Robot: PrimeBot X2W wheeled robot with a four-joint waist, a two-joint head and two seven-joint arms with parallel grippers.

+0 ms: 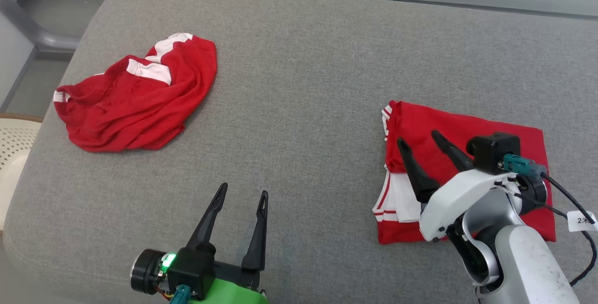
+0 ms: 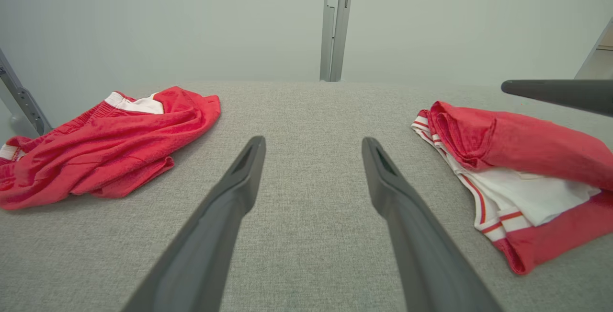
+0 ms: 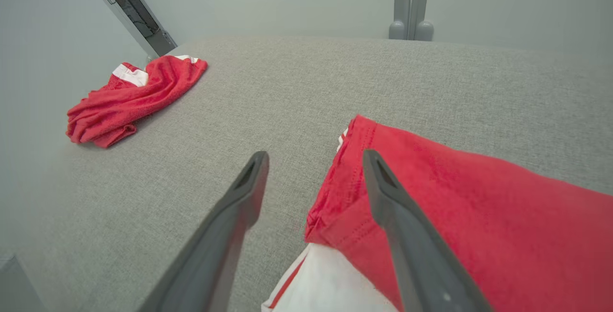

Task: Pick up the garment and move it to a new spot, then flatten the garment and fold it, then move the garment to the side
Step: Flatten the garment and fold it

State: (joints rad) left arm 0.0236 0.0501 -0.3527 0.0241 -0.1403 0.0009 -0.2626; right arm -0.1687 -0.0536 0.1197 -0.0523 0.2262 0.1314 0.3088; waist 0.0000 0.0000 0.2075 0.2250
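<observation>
A red garment with white striped trim (image 1: pixel 472 131) lies folded into a rough rectangle on the right of the grey cushion; it also appears in the left wrist view (image 2: pixel 527 154) and the right wrist view (image 3: pixel 479 206). My right gripper (image 1: pixel 417 136) hovers over the garment's left edge, open, nothing between its fingers (image 3: pixel 315 154). My left gripper (image 1: pixel 244 189) stands open over bare cushion near the front edge (image 2: pixel 312 140), apart from both cloths. A second red garment (image 1: pixel 140 98) lies crumpled at the far left.
The grey fabric cushion (image 1: pixel 299 84) carries everything, with bare room in its middle. A pale perforated seat (image 1: pixel 14 145) sits off its left edge. A metal post (image 2: pixel 335 24) rises behind. A black cable with a tag (image 1: pixel 581 220) hangs from my right wrist.
</observation>
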